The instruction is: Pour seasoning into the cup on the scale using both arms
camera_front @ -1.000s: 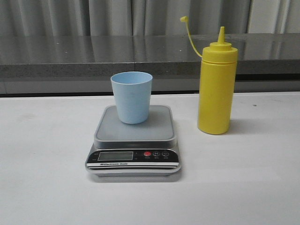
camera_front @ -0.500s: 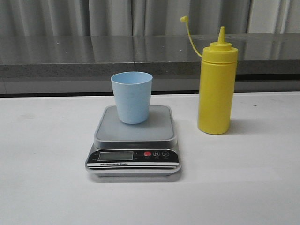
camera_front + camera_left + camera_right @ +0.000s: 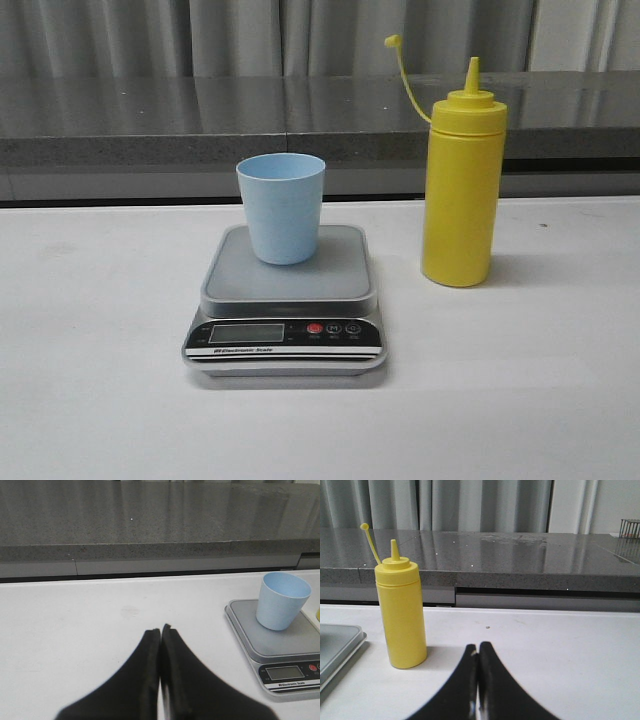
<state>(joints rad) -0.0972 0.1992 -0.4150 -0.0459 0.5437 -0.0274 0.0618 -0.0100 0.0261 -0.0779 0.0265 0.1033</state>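
Observation:
The pale blue cup (image 3: 281, 206) stands upright on the silver-grey scale (image 3: 285, 300) in the middle of the white table. The yellow seasoning bottle (image 3: 461, 189) stands upright to the right of the scale, its cap hanging off on its tether. Neither gripper shows in the front view. In the left wrist view my left gripper (image 3: 160, 629) is shut and empty, well above the table, with the cup (image 3: 281, 600) and scale (image 3: 280, 650) off to one side. In the right wrist view my right gripper (image 3: 478, 646) is shut and empty, near the bottle (image 3: 400, 612).
A dark grey stone counter (image 3: 200, 120) runs along the back edge of the table, with grey curtains behind it. The table (image 3: 100, 380) is white and flat around the scale and bottle.

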